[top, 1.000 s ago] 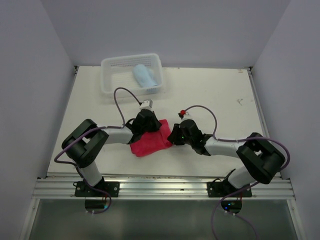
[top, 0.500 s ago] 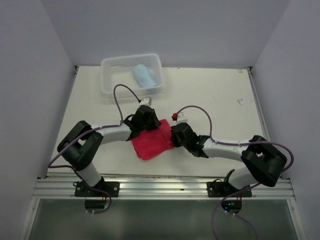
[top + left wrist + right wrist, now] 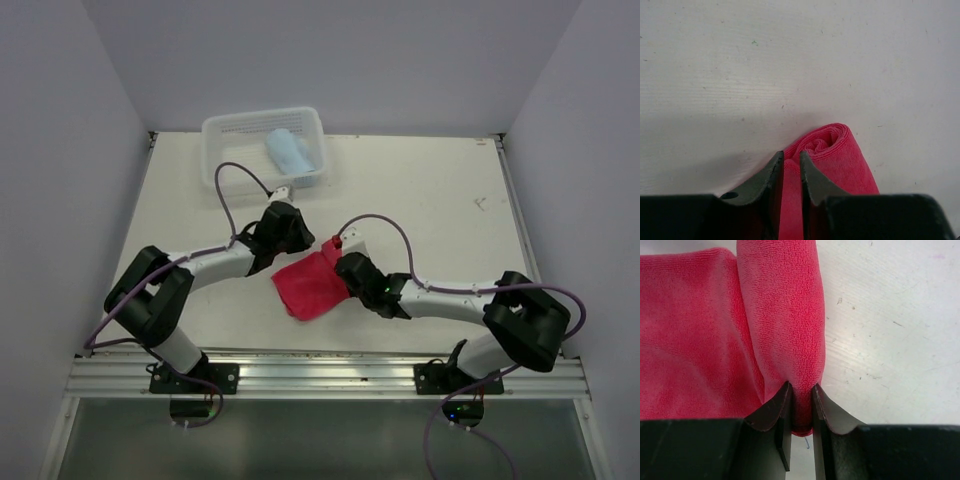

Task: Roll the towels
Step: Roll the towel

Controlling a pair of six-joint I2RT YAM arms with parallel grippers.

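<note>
1 blue towel (image 3: 290, 152) in white basket (image 3: 238, 150)

The red towel (image 3: 312, 285) lies on the white counter (image 3: 430, 200), near the middle. It is soft and fuzzy. One side of it is rolled up into a fat tube. The rest is flat on the counter and spreads out toward the near edge. The left gripper (image 3: 791, 157) hovers empty near one end of the tube, where the swirl shows. The right gripper (image 3: 800, 390) pinches the other end. The blue towel (image 3: 288, 152) is pale and already rolled up. It lies in the white basket (image 3: 215, 125) at the far side.
</note>
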